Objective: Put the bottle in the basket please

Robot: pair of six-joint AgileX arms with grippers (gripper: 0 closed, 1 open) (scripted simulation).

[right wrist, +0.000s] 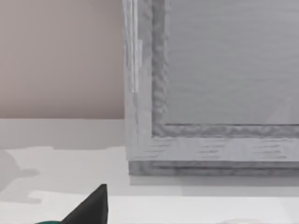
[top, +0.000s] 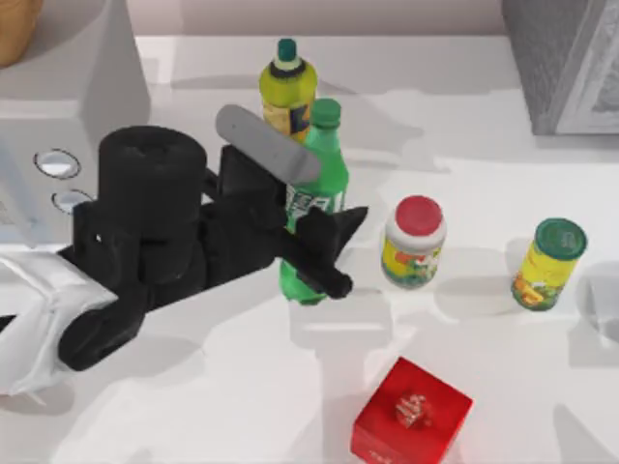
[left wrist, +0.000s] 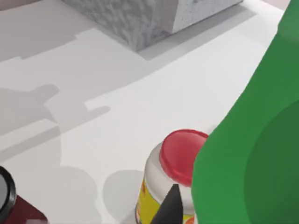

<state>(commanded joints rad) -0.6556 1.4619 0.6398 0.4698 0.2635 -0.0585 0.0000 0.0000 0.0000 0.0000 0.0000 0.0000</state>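
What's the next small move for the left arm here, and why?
Probably a short straight lift. The left gripper sits around the body of the bottle, which stands upright close to the yellow-green bottle. The basket is at the table's far left corner, so raise first, then carry left.

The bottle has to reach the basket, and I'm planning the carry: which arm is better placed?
Left, probably. The left gripper is at the bottle, fingers either side of it, and the basket sits at the table's far left corner.
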